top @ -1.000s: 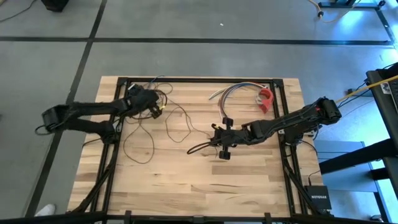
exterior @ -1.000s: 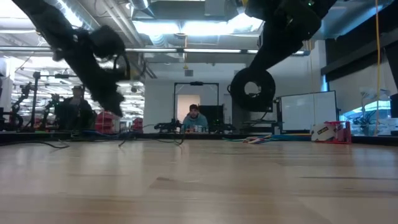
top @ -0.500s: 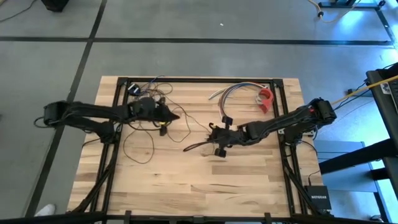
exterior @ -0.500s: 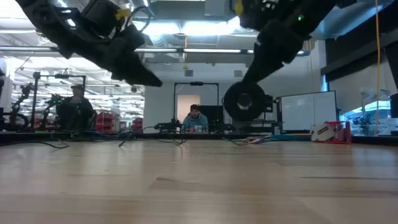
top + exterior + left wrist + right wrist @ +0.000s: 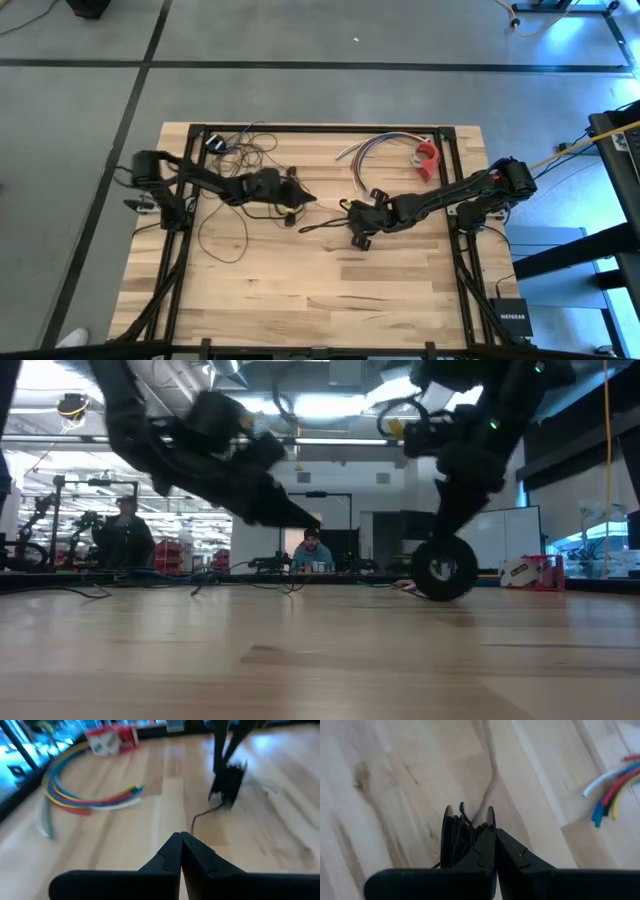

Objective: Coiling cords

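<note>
Cords [image 5: 236,205]: thin dark wire in loose loops on the table's left half, tangled toward the far left corner, with one tail running to the centre between the two pincers.
Left gripper [image 5: 312,199]: fingers pressed together with nothing seen between them, tip pointing at the right gripper from just beside it; the wire loops lie behind and under its arm.
Right gripper [image 5: 347,208]: fingers closed; in its wrist view a round spool wound with dark wire [image 5: 462,832] is held in the fingers.
Table [image 5: 300,290]: pale wood planks with visible grain, framed by black rails.
Multicoloured wires [image 5: 378,146]: a short curved bundle beyond the right gripper, near the far edge.
Red object [image 5: 427,158]: just beside that bundle, toward the right edge.
Floor [image 5: 90,100]: grey, crossed by dark lines.
Room: bright ceiling lights, a whiteboard [image 5: 488,540], and two people [image 5: 312,550] far behind the table.
</note>
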You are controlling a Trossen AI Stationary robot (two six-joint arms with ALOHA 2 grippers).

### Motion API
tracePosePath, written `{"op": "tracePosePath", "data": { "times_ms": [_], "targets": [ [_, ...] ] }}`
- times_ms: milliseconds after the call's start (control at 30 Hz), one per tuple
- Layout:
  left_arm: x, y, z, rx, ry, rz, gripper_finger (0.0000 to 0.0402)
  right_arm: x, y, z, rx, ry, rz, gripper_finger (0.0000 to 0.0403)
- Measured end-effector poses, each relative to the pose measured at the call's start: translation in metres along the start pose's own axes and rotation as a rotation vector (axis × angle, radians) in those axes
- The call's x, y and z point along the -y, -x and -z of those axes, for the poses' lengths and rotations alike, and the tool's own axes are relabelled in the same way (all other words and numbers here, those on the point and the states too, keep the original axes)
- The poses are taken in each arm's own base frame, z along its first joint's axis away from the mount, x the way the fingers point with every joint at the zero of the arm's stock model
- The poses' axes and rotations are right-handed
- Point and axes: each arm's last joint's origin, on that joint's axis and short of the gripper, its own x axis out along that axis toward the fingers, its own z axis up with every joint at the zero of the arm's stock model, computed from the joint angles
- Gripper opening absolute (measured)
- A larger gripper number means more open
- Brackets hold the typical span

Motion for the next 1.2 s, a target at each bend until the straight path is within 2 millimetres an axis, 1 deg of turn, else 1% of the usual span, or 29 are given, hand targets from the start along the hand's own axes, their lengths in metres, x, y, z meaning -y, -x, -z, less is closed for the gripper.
{"op": "tracePosePath", "data": {
  "times_ms": [133, 233, 333, 433, 567, 767, 833, 1000, 1100, 1200],
  "targets": [
    [0.006, -0.033, 0.013, -0.076, -0.012, 0.034, 0.0001, 0.003, -0.005, 0.009, -0.013, -0.058, 0.02, 0.0005],
    [0.009, -0.05, 0.026, -0.176, -0.028, 0.052, 0.0001, 0.004, -0.005, 0.012, -0.025, -0.076, 0.032, 0.0005],
    [0.003, -0.062, 0.032, -0.24, -0.011, 0.011, 0.0001, 0.004, -0.006, 0.013, -0.033, -0.079, 0.029, 0.0005],
    [-0.004, -0.064, 0.035, -0.305, -0.001, -0.022, 0.0001, 0.005, -0.006, 0.015, -0.056, -0.074, 0.024, 0.0005],
    [-0.008, -0.059, 0.037, -0.367, 0.009, -0.037, 0.0001, 0.004, -0.005, 0.018, -0.083, -0.06, 0.018, 0.0005],
    [-0.004, -0.048, 0.024, -0.398, -0.073, -0.038, 0.0001, 0.004, -0.005, 0.018, -0.083, -0.047, 0.025, 0.0005],
    [-0.004, -0.041, 0.019, -0.435, -0.089, -0.049, 0.0001, 0.003, -0.005, 0.019, -0.083, -0.042, 0.026, 0.0005],
    [0.001, -0.013, 0.007, -0.598, -0.13, -0.08, 0.0, 0.003, -0.006, 0.019, -0.076, -0.042, 0.03, 0.0005],
    [0.002, 0.003, 0.003, -0.693, -0.115, -0.084, 0.0, 0.002, -0.006, 0.019, -0.072, -0.043, 0.029, 0.0005],
    [0.002, 0.015, -0.005, -0.712, -0.079, -0.091, 0.0, 0.001, -0.006, 0.016, -0.049, -0.052, 0.019, 0.0005]
  ]
}}
